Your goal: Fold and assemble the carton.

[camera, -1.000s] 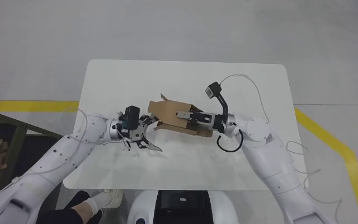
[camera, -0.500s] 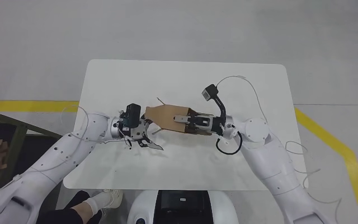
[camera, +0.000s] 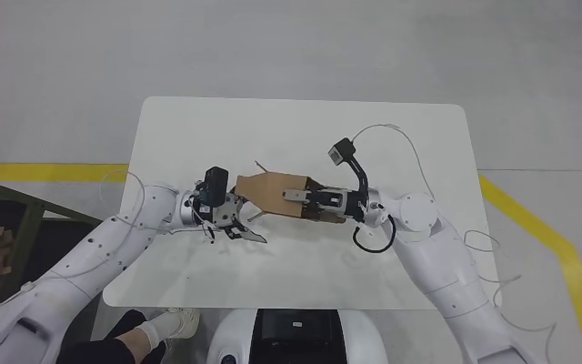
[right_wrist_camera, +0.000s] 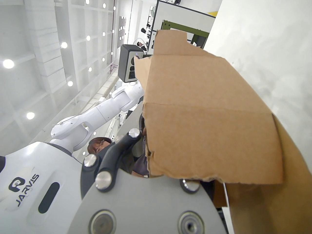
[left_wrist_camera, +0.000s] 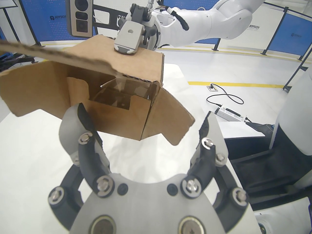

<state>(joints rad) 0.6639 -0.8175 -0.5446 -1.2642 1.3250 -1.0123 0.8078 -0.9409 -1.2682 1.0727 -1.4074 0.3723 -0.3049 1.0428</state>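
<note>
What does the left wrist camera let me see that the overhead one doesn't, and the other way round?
The left wrist view adds a look into the carton through its open end, with inner flaps folded in, and the left gripper with its fingers spread wide before that opening. The top view adds the whole white table and both arms meeting near its middle. Both share the carton, the left gripper at one end of it, and the right gripper on its top panel.

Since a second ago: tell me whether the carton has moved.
Yes. The carton, held by the right gripper, has tipped flatter and shifted slightly toward the table's left-arm edge.
</note>
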